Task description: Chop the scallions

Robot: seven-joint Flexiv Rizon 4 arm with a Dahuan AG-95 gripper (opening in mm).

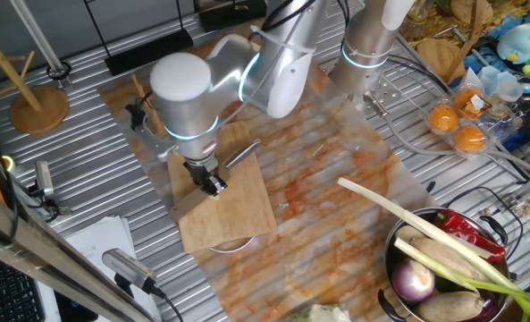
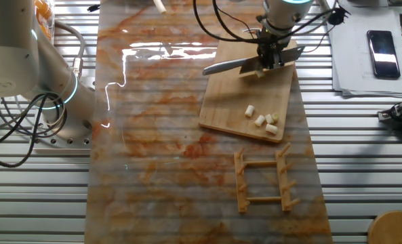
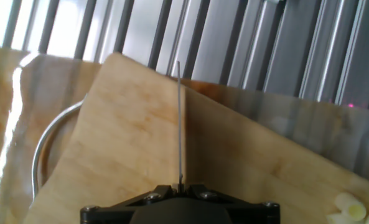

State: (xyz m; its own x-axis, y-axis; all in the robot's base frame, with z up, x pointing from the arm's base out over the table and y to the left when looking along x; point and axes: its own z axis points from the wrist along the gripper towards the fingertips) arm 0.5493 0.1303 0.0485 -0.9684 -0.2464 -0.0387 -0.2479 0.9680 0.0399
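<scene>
Several short pale scallion chunks (image 2: 262, 118) lie near one corner of the wooden cutting board (image 2: 241, 95); two of them show at the bottom right of the hand view (image 3: 352, 210). Another pale piece (image 2: 258, 73) sits right under the knife. My gripper (image 2: 269, 57) is shut on the steel blade of a knife that lies across the far part of the board. In the hand view the blade (image 3: 180, 124) runs edge-on away from my gripper (image 3: 180, 185) over the board (image 3: 128, 143). In one fixed view my gripper (image 1: 213, 183) stands over the board (image 1: 238, 215), and the arm hides the chunks.
A metal handle shows at the board's edge. A wooden rack (image 2: 265, 179) lies beside the board. A pot (image 1: 395, 259) at the right holds a long green-leaved stalk (image 1: 408, 215), a purple onion (image 1: 415, 283) and a red pepper (image 1: 466, 228). A second arm's base (image 2: 51, 102) stands nearby.
</scene>
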